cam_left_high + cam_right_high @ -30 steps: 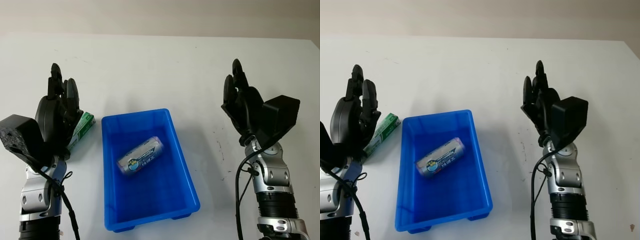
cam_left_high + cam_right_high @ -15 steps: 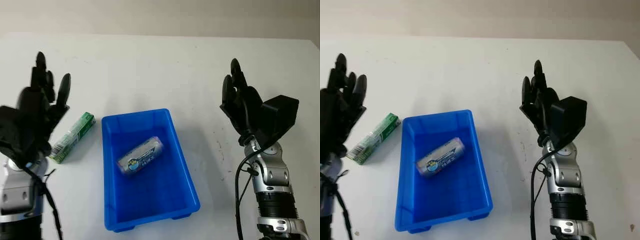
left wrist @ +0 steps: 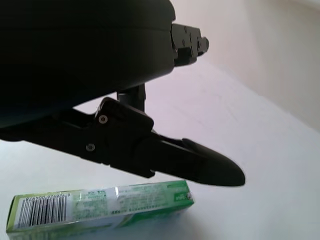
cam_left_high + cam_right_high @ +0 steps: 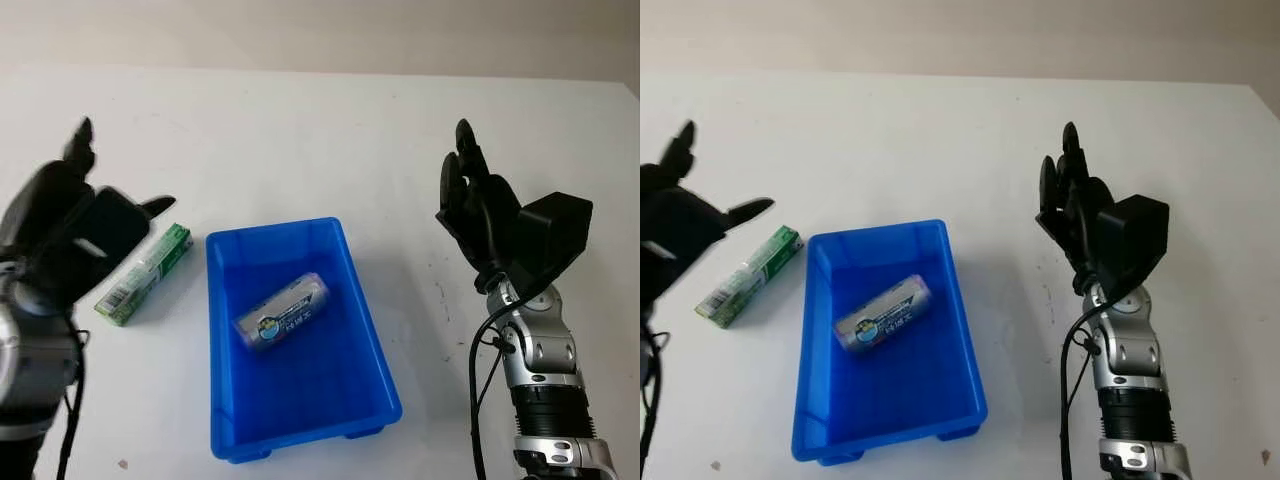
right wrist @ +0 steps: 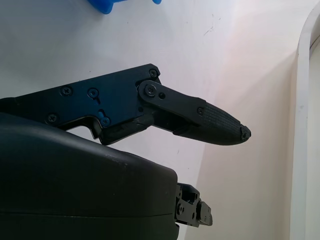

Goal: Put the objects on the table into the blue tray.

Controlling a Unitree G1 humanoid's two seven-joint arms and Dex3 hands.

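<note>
From the head camera, a glossy blue plastic tray on a matte white table holds a foil-wrapped roll, while the left hand hovers open beside a green carton and the right hand hangs open; at the left wrist, the barcoded carton lies just under a smooth black fingertip.

A green rectangular pack lies flat on the table, angled, just left of the blue tray. A silvery-purple cylinder with a blue label lies diagonally inside the tray.
</note>
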